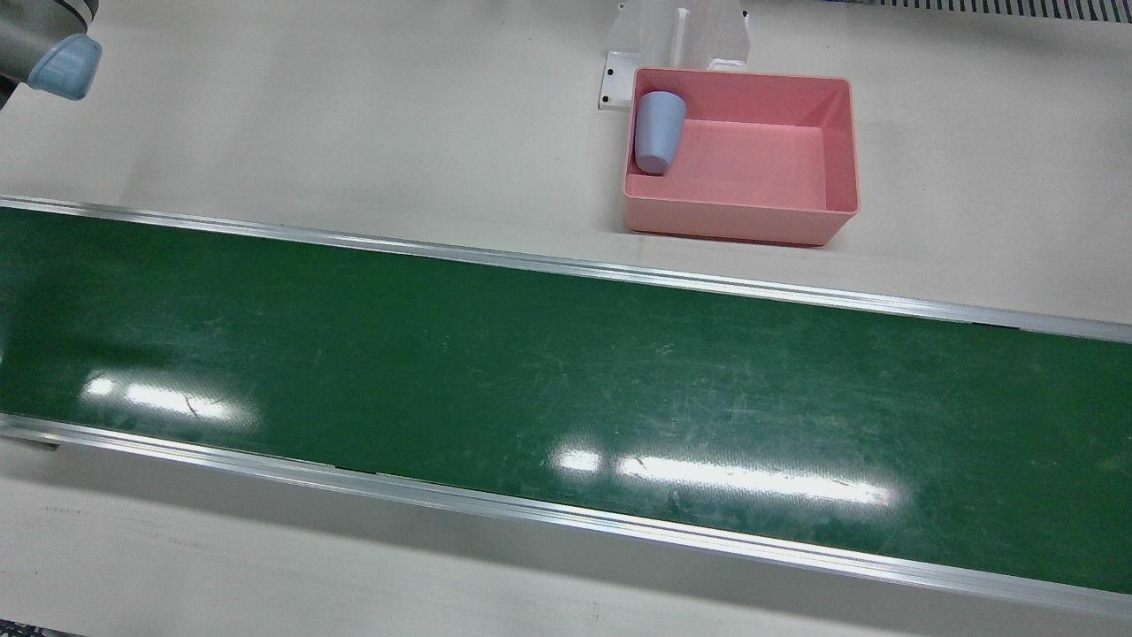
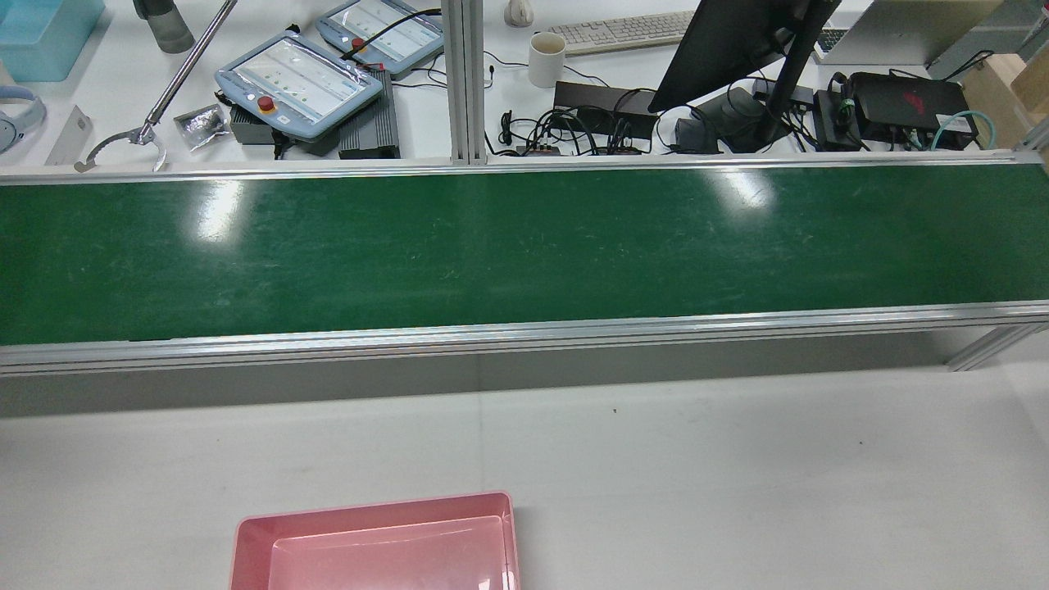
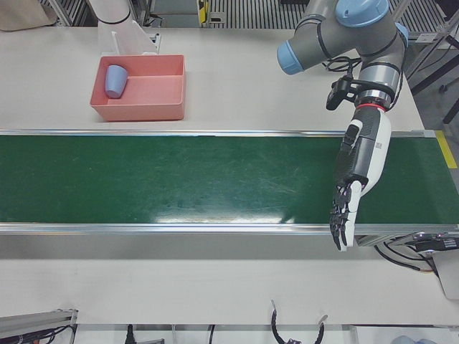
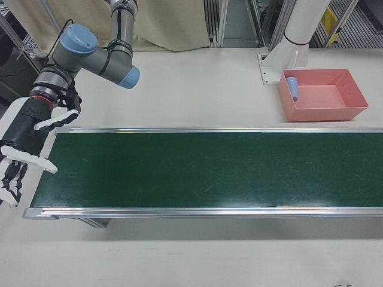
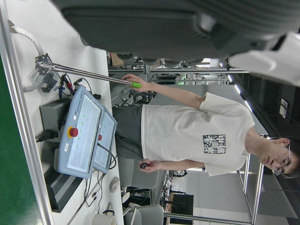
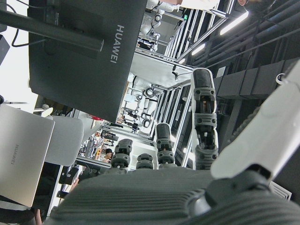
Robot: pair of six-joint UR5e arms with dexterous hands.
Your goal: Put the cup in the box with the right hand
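The pale blue plastic cup (image 1: 659,131) lies on its side in a corner of the pink plastic box (image 1: 840,150) — well apart from the right hand (image 4: 15,170), which hangs fingers spread, empty, at the green conveyor belt's (image 4: 209,170) far end.

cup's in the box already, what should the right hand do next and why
Probably nothing more than hold clear or ease back to rest. The blue cup already lies on its side inside the pink box, against one end wall, and the right hand hangs open and empty at the far end of the green conveyor belt.
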